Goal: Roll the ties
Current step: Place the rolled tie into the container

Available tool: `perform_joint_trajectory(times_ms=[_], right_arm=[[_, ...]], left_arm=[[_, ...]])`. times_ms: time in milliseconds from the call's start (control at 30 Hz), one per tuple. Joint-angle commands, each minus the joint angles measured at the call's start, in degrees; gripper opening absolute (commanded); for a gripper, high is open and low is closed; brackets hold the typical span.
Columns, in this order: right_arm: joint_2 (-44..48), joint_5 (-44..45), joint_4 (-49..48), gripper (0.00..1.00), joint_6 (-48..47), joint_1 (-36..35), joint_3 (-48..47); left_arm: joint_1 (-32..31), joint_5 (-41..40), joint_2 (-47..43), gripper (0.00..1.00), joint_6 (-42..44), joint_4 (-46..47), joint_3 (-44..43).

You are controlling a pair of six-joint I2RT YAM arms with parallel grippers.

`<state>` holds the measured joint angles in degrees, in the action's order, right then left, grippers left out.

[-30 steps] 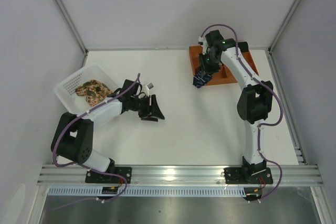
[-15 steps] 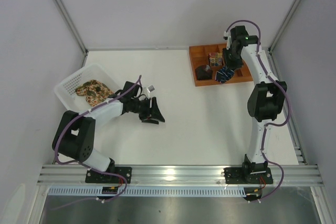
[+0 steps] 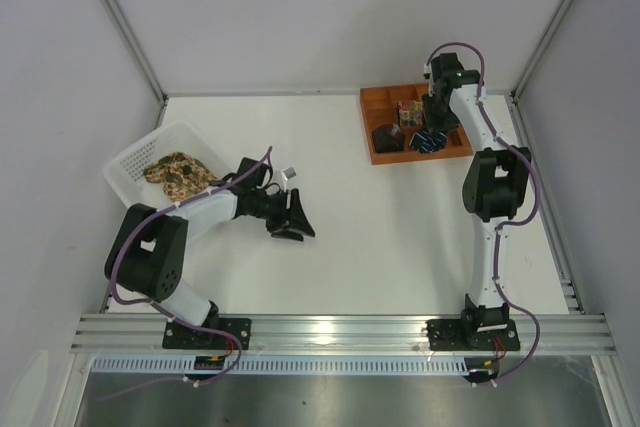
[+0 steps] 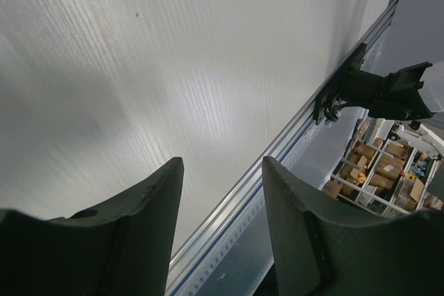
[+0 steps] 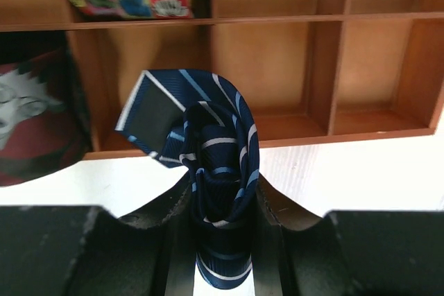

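Just now, from above, the right gripper has swung the navy tie along the orange tray, from its left end a second ago to a compartment near its right end, by the far right corner of the table. Over the last half second it has slowed, so I'd say it has found its slot and is about to set the roll down. The tan tie has not moved: it lies bunched in the white basket at the left edge, not yet rolled. The left gripper has stayed low over the middle of the table.

Through the left wrist camera its fingers stand well apart with only bare tabletop between them.

Through the right wrist camera the jaws are pinched tight on the lower part of the navy tie, a loose coil with one flap sticking out to the left. It hangs at the tray's near rim, in front of a bare compartment. A dark red roll sits one slot to its left.
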<state>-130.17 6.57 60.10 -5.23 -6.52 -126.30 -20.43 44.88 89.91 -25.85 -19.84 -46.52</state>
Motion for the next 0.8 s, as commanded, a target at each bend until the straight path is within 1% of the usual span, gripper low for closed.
perform_joint_trajectory(times_ms=[0,167,367,600,767], right_arm=[[-0.26,5.03,-0.95,0.00,-0.92,0.63,-3.60],[-1.40,7.93,-1.21,0.00,-0.65,0.99,-3.60],[-2.89,9.34,-2.52,0.00,-0.57,1.08,-3.60],[-5.53,11.45,-3.05,0.00,-0.48,1.08,-5.62],[-7.03,14.52,-3.40,0.00,-0.21,0.72,-5.71]], left_arm=[[0.65,1.79,0.00,0.56,1.50,1.82,0.99],[0.82,2.40,0.27,0.55,0.45,2.87,2.23],[0.83,2.49,0.62,0.55,-0.52,3.75,2.58],[0.83,2.58,0.80,0.55,-1.58,4.63,3.63],[0.91,2.23,0.62,0.55,-1.66,4.45,3.98]])
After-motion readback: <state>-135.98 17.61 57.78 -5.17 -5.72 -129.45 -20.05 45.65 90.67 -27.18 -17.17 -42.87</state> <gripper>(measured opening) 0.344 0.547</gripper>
